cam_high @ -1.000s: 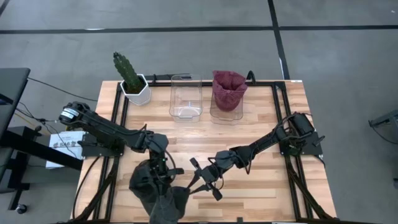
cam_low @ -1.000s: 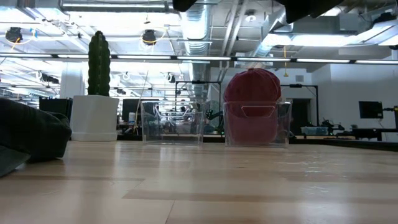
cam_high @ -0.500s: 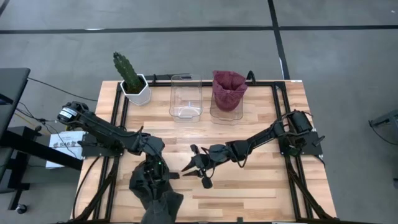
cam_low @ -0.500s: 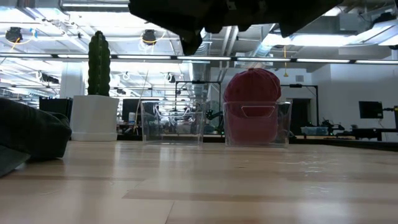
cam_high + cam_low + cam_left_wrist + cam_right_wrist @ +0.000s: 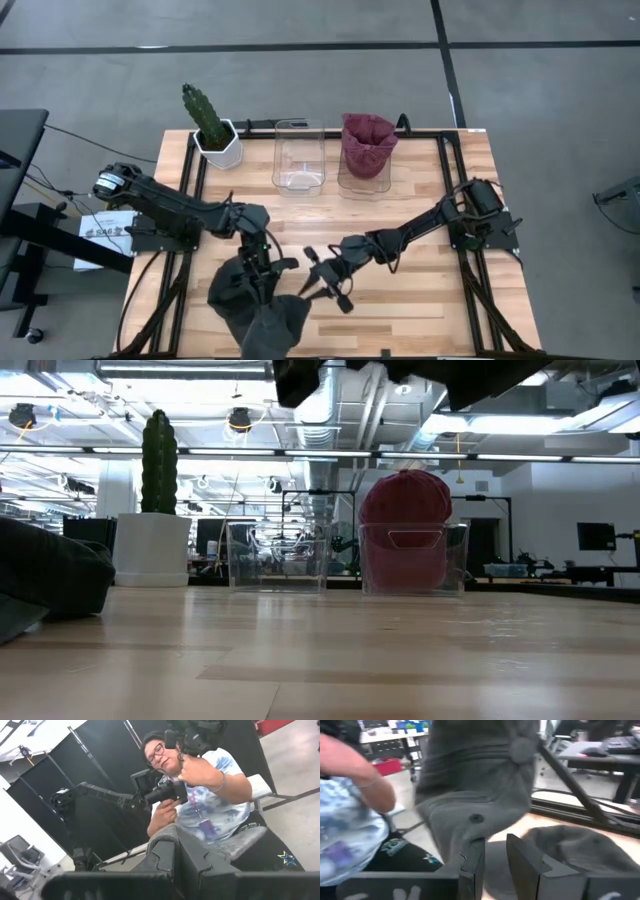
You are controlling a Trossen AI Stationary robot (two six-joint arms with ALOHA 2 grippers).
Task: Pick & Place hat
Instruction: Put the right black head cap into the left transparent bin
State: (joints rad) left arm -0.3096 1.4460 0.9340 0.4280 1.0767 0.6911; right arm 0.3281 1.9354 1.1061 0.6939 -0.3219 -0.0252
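A dark grey hat (image 5: 255, 305) lies bunched at the table's near edge; in the low view, the hat (image 5: 50, 575) rests on the wood at the left. My left gripper (image 5: 263, 277) is over it and shut on a second grey hat, held up in the air. My right gripper (image 5: 322, 285) is open just to the hat's right, pointing at it. In the right wrist view, the second grey hat (image 5: 480, 805), held up, is right in front of the fingers, and more grey cloth (image 5: 575, 850) lies on the table. Whether the right fingers touch it cannot be told. My left gripper pinches a raised fold of the second grey hat's cloth (image 5: 170, 836) between its two fingers, coming from the side. The cloth sticks up past the fingertips (image 5: 200, 862). The rest of the hat (image 5: 250, 310) hangs in the air below the gripper.
At the far side stand a potted cactus (image 5: 212, 128), an empty clear container (image 5: 299, 158) and a clear container holding a dark red hat (image 5: 366, 145). Bare wood (image 5: 400, 210) lies between them and the arms. A person (image 5: 200, 795) sits at the table's near side.
My right gripper swung toward the table's left and far side, then came back toward the near edge beside the hat. My left gripper shifted slightly left and back again, still shut, and the hat's bunched cloth narrowed and then spread again.
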